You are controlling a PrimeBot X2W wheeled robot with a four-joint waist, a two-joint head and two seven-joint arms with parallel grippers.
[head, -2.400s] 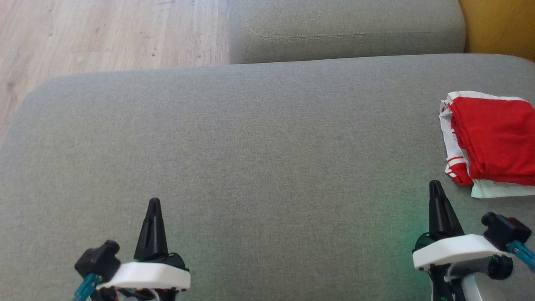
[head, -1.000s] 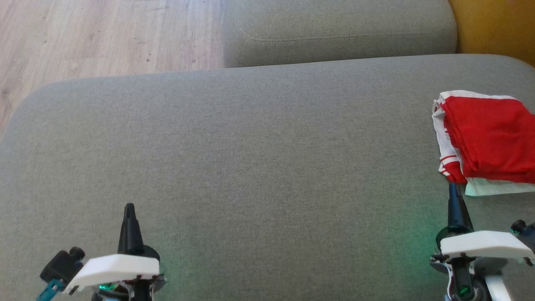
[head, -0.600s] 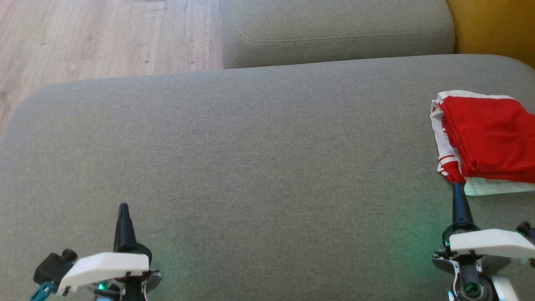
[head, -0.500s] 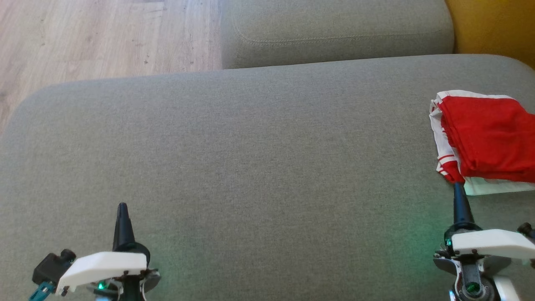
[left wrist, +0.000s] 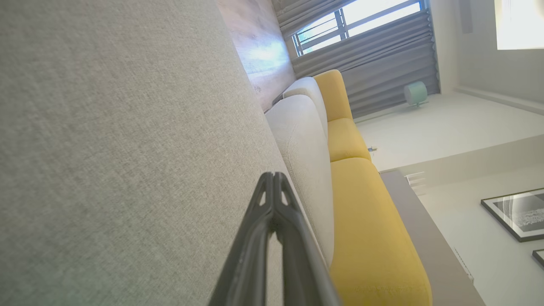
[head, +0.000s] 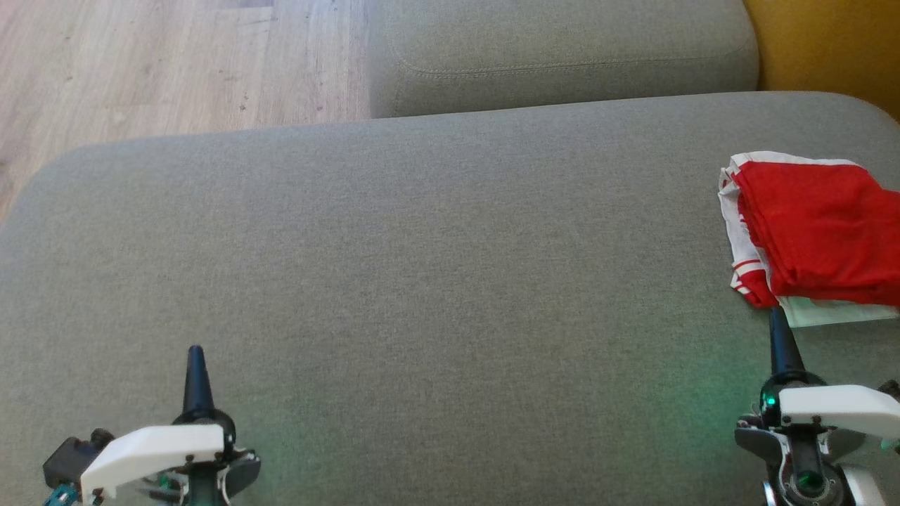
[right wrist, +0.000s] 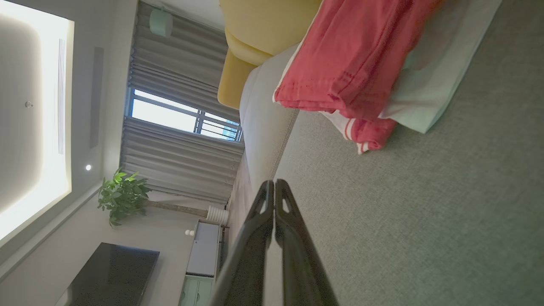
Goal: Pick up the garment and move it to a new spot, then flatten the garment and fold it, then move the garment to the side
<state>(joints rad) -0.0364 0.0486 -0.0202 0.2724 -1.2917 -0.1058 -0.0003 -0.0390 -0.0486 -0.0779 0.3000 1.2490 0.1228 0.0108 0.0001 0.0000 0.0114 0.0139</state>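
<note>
The garment (head: 815, 232) is red with white trim, folded into a compact stack at the right edge of the grey sofa seat (head: 436, 267). In the right wrist view the garment (right wrist: 361, 63) lies just ahead of the fingers, red layers over a white one. My right gripper (head: 775, 313) is shut and empty, its tip just below the garment's near corner. The same gripper (right wrist: 274, 182) shows its jaws pressed together. My left gripper (head: 195, 350) is shut and empty at the lower left, far from the garment. In the left wrist view that gripper (left wrist: 273, 175) hovers over bare fabric.
A grey back cushion (head: 562, 53) runs behind the seat, with wooden floor (head: 162, 63) to its left and a yellow cushion (head: 830, 49) at the top right. The seat's rounded left edge drops to the floor.
Both arms have moved slightly apart sideways in the head view and turned edge-on. The camera has shifted slightly, sliding the scene left. The garment lies as before.
</note>
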